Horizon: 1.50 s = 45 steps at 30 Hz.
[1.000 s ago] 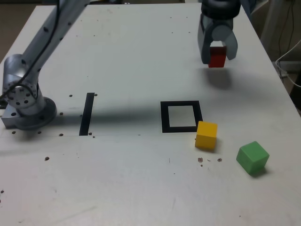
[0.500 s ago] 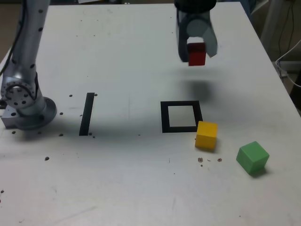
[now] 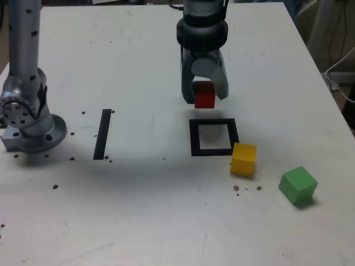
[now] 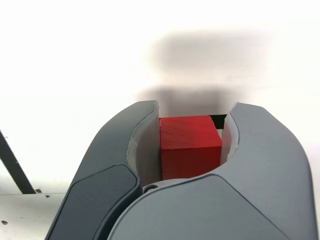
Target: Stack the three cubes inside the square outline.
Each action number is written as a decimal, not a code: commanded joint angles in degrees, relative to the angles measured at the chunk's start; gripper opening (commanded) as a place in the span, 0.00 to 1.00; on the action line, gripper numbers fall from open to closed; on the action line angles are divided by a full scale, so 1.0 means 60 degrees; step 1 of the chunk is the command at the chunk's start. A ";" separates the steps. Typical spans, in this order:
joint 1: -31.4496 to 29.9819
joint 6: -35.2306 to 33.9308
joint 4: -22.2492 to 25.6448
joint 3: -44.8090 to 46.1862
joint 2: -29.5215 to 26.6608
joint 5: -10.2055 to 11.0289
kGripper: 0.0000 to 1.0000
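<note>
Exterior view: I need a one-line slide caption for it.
Gripper holds the red cube just behind the square outline; yellow cube and green cube wait.

held cube (image 3: 204, 97) behind square outline (image 3: 193, 138), two cubes (image 3: 243, 159) at its exterior-view right

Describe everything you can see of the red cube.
The red cube is a small solid block, plain red with a matte, faintly grained surface in the wrist view. It is clamped between the two grey jaws of the gripper, one pad against each side face, and sits level, square to the jaws. It looks to be held off the white table, just behind the far edge of the square outline in the exterior view. Only the gripper touches it; the yellow and green cubes lie apart.
</note>
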 commanded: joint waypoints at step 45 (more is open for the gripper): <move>-0.1306 -0.0756 -0.1498 0.0850 0.0307 -0.0048 0.20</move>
